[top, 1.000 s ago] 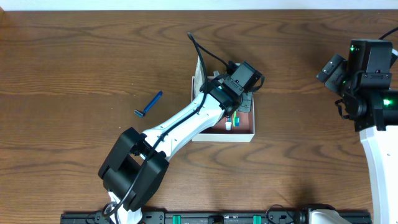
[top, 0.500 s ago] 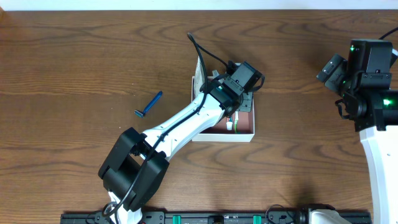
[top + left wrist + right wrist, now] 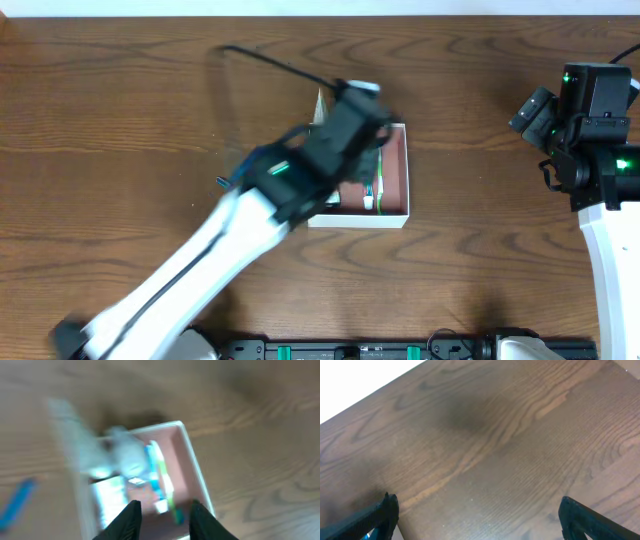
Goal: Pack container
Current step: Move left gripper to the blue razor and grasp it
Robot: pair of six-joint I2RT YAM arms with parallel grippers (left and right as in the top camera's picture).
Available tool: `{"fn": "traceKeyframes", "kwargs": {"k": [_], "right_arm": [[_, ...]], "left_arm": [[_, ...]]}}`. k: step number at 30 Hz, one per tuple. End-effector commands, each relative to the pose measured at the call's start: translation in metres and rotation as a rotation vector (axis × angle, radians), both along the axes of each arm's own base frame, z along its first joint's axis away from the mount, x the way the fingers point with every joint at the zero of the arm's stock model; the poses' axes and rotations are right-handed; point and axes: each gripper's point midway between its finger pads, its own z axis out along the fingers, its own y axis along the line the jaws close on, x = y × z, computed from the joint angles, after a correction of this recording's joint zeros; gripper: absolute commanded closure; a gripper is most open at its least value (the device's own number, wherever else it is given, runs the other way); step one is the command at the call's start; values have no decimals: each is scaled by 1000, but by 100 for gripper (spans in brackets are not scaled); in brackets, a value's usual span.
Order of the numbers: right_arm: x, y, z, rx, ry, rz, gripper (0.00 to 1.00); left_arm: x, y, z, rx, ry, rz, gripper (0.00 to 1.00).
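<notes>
The container (image 3: 398,172), a shallow white-walled box with a pinkish-brown floor, sits mid-table. It holds blue and green toothbrush-like items (image 3: 372,194). My left gripper (image 3: 368,140) is motion-blurred over the box's left half. In the left wrist view the container (image 3: 198,471) lies below my open, empty left gripper (image 3: 165,517). The blue and green items (image 3: 161,480) and a blurred white object (image 3: 124,455) lie inside. My right gripper (image 3: 532,112) hovers at the far right. In the right wrist view it (image 3: 480,520) is wide open over bare wood.
A blue razor (image 3: 17,501) lies on the table left of the box; in the overhead view my left arm mostly covers it. A dark rail (image 3: 350,350) runs along the table's front edge. The right arm stands at the right edge.
My left arm has swung left and back, lifting its gripper out of the container; it is blurred with motion. The toothbrush items stay in the box. The right arm has not moved.
</notes>
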Motion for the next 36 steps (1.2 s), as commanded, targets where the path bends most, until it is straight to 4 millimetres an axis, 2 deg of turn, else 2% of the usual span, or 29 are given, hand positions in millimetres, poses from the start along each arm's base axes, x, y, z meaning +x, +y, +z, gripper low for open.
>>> {"fn": "traceKeyframes", "kwargs": {"k": [1, 3, 5, 7, 9, 11, 16, 18, 22, 29, 36], "right_arm": [[-1, -3, 2, 1, -7, -18, 1], [-1, -3, 2, 1, -7, -18, 1], [-1, -3, 2, 1, -7, -18, 1], [-1, -3, 2, 1, -7, -18, 1], [-1, -3, 2, 1, -7, -18, 1], [-1, -3, 2, 1, -7, -18, 1], [-1, -3, 2, 1, -7, -18, 1], [-1, -3, 2, 1, -7, -18, 1], [-1, -3, 2, 1, -7, -18, 1], [-1, -3, 2, 1, -7, -18, 1], [-1, -3, 2, 1, -7, -18, 1]], "left_arm": [[1, 79, 49, 159, -184, 180, 60], [-1, 119, 57, 236, -212, 289, 52], [1, 153, 49, 322, -194, 339, 47], [7, 174, 35, 367, -154, 377, 43], [18, 198, 10, 408, -96, 446, 40], [30, 213, -19, 423, -30, 475, 39], [56, 223, -94, 370, 165, 404, 39], [64, 217, -122, 344, 238, 313, 39], [71, 204, -161, 333, 320, 122, 38], [75, 202, -205, 352, 409, 75, 37], [73, 203, -238, 368, 482, 62, 37]]}}
